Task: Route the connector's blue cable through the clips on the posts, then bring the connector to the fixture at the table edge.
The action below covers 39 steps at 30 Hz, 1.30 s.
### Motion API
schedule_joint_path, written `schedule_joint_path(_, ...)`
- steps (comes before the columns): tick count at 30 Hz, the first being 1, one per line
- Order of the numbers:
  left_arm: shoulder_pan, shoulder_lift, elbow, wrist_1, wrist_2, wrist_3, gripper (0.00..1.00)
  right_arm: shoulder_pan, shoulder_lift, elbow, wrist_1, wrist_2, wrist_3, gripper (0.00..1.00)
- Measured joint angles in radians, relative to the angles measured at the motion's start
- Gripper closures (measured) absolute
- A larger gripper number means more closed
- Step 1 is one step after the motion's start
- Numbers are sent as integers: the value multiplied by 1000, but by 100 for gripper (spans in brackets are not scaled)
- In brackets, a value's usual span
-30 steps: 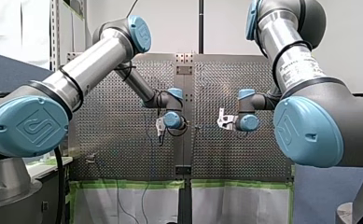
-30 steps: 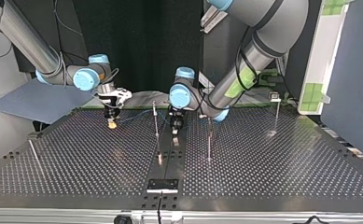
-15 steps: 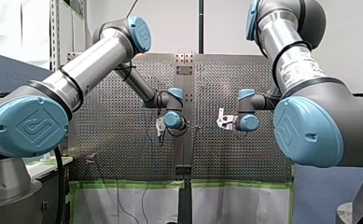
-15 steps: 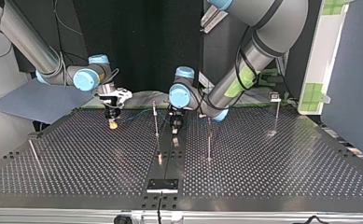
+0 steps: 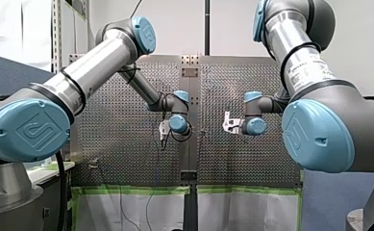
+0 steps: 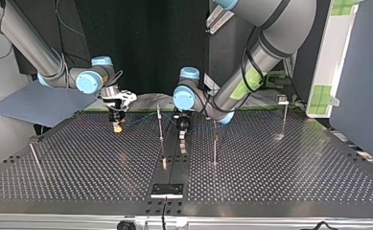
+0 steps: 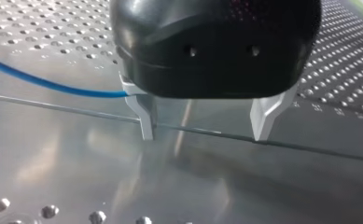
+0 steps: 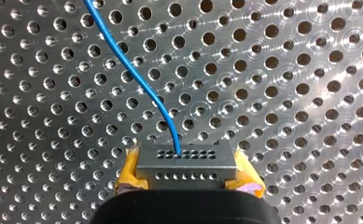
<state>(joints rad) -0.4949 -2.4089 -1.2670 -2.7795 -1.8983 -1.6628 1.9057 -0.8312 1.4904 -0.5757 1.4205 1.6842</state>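
The connector (image 8: 188, 171) is being clamped between the yellow pads (image 8: 130, 176) of my right gripper (image 8: 186, 161), and the blue cable (image 8: 137, 77) is being led out of its face and away over the perforated table (image 8: 286, 93). My left gripper (image 7: 204, 134) is being carried with its fingers (image 7: 145, 114) spread wide and nothing between them. The cable is being passed just beside 1 finger and hidden behind the gripper body, so no hold on it is being shown. In the top view, my right gripper is being shown at the frame's upper left and my left gripper at centre, between 2 upright posts (image 6: 160, 125). The cable is being strung faintly from the connector toward the nearer post's head, and whether it is being seated in a clip cannot be told. The routing is being judged as barely begun. The fixture (image 6: 167, 190) at the frame's lower centre is being left unreached, well apart from the connector.
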Motion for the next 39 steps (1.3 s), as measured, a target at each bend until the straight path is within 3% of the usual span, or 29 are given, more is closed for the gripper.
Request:
schedule_joint_path(21,-4,0,0,-5,-8,22,0,-5,0,-31,31,-4,0,100)
schedule_joint_path(27,-11,1,-3,-34,-9,37,0,0,0,-32,36,-3,-3,100)
schedule_joint_path(32,-24,23,-36,-58,-23,74,0,0,0,-32,39,-2,-4,100)
schedule_joint_path(39,-34,77,-92,-16,-24,99,0,4,1,-32,47,-1,-6,100)
